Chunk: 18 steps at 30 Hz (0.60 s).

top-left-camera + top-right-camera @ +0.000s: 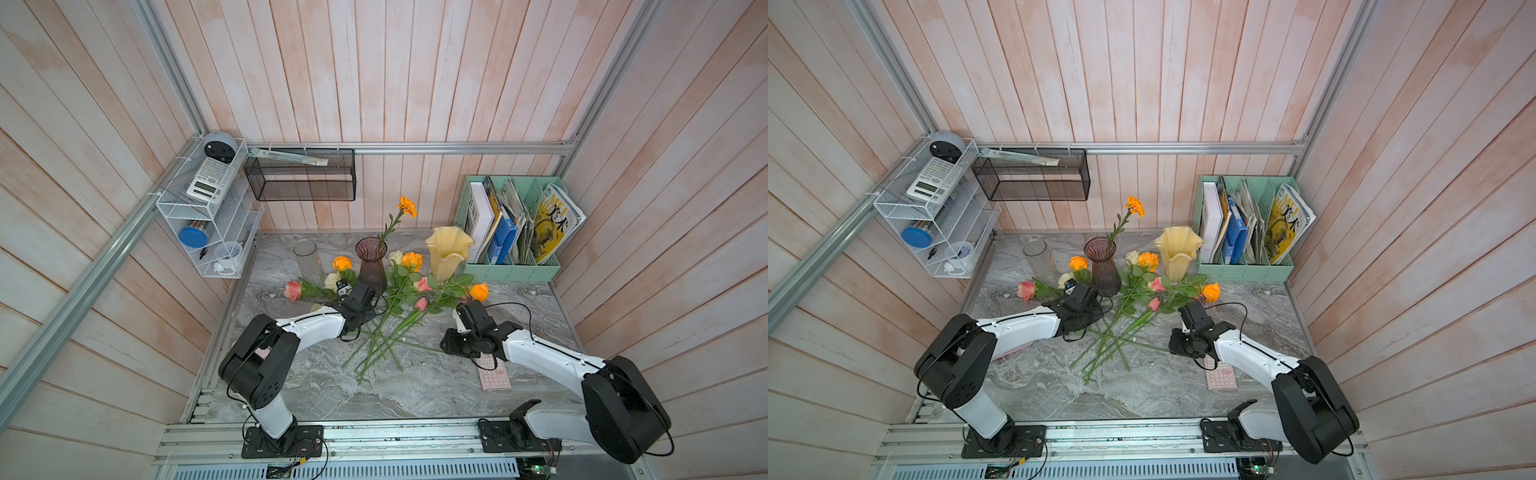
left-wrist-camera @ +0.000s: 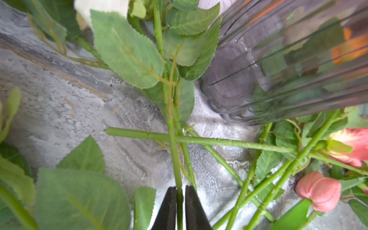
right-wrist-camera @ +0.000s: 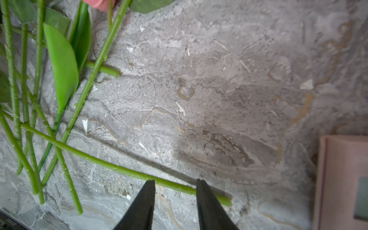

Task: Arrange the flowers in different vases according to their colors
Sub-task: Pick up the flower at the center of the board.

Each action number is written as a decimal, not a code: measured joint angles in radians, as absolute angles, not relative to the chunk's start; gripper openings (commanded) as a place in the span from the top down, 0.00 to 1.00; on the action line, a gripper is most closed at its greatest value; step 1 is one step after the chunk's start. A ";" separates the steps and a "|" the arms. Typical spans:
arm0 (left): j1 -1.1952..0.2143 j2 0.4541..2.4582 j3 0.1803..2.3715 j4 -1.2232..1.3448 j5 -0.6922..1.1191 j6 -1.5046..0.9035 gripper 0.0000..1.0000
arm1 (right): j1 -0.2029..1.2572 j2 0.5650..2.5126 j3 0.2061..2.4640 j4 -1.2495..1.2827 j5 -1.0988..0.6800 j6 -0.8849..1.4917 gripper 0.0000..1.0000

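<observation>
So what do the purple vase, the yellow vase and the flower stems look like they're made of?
Purple vase: tinted glass, glossy and ribbed; colours show through it.
Yellow vase: smooth, milky, glossy; perhaps glass or ceramic, can't tell.
Flower stems: likely moulded plastic, waxy sheen, small nubs.

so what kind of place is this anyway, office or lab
Probably a staged desk corner inside a robot test cell: a marble-look tabletop with a mint-green file holder of books, a calculator on a wire shelf, all boxed in by aluminium framing.
</observation>
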<state>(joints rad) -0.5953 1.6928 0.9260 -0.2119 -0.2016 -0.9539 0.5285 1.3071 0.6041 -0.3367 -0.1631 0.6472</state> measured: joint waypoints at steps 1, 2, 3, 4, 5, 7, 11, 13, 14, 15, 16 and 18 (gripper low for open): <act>-0.595 1.693 0.926 -0.210 -0.200 -0.953 0.92 | 0.529 1.307 0.604 -0.337 -0.163 0.647 0.59; -0.595 1.693 0.925 -0.210 -0.198 -0.952 0.93 | 0.529 1.307 0.604 -0.337 -0.163 0.647 0.59; -0.595 1.693 0.925 -0.208 -0.197 -0.952 0.96 | 0.529 1.307 0.604 -0.337 -0.163 0.647 0.59; -0.595 1.692 0.923 -0.208 -0.195 -0.951 0.98 | 0.529 1.307 0.604 -0.337 -0.163 0.647 0.60; -0.595 1.692 0.921 -0.208 -0.194 -0.951 1.00 | 0.529 1.307 0.604 -0.337 -0.163 0.647 0.60; -0.595 1.686 0.913 -0.207 -0.191 -0.950 1.00 | 0.529 1.306 0.604 -0.337 -0.163 0.648 0.59; -0.596 1.630 0.888 -0.221 -0.192 -0.946 1.00 | 0.529 1.299 0.603 -0.337 -0.162 0.648 0.60; -0.604 1.568 0.884 -0.244 -0.206 -0.932 1.00 | 0.529 1.299 0.601 -0.337 -0.162 0.648 0.60; -0.611 1.541 0.884 -0.252 -0.219 -0.923 1.00 | 0.529 1.299 0.600 -0.337 -0.162 0.648 0.59; -0.622 1.504 0.887 -0.265 -0.236 -0.908 1.00 | 0.529 1.299 0.598 -0.337 -0.162 0.648 0.59; -0.636 1.465 0.891 -0.278 -0.251 -0.891 1.00 | 0.529 1.299 0.597 -0.337 -0.162 0.648 0.59; -0.661 1.404 0.899 -0.295 -0.275 -0.860 1.00 | 0.529 1.299 0.594 -0.336 -0.162 0.649 0.59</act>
